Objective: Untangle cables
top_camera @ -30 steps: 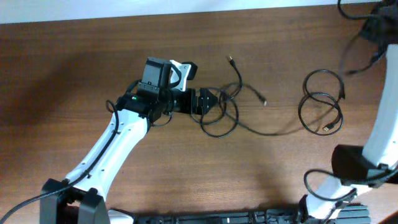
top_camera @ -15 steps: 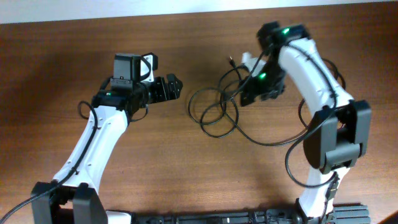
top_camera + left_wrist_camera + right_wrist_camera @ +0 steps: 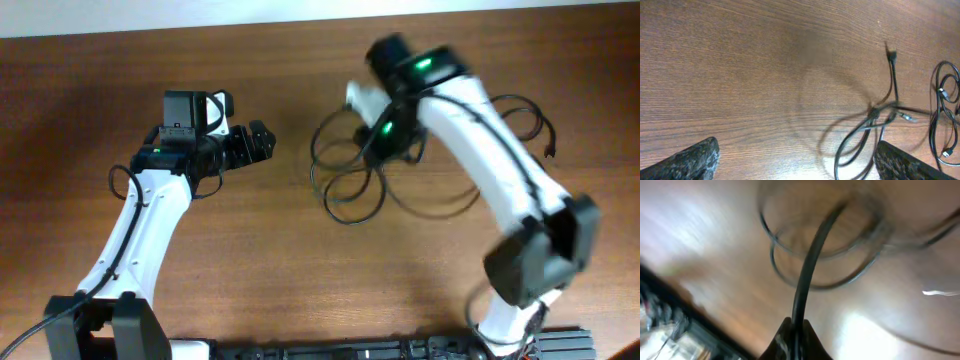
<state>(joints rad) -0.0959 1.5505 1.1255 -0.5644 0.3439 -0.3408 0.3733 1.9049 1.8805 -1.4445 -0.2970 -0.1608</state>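
A tangle of thin black cables (image 3: 347,180) lies in loose loops at the middle of the wooden table. My right gripper (image 3: 381,140) is over its upper right part. The blurred right wrist view shows it (image 3: 795,332) shut on one black cable strand (image 3: 812,260), with loops hanging beyond. My left gripper (image 3: 260,142) is open and empty, left of the tangle and apart from it. In the left wrist view (image 3: 795,162) the tangle (image 3: 871,117) lies ahead to the right. A second coiled cable (image 3: 528,112) lies right of the right arm and shows in the left wrist view (image 3: 941,107).
The table's far edge (image 3: 300,22) meets a white wall at the top. A dark rail (image 3: 350,350) and both arm bases stand along the near edge. The right arm's white links (image 3: 490,150) cross above the table's right half.
The left gripper has drawn back left. The right arm has swung in from the right, taken a strand and carried it left; the loops have spread.
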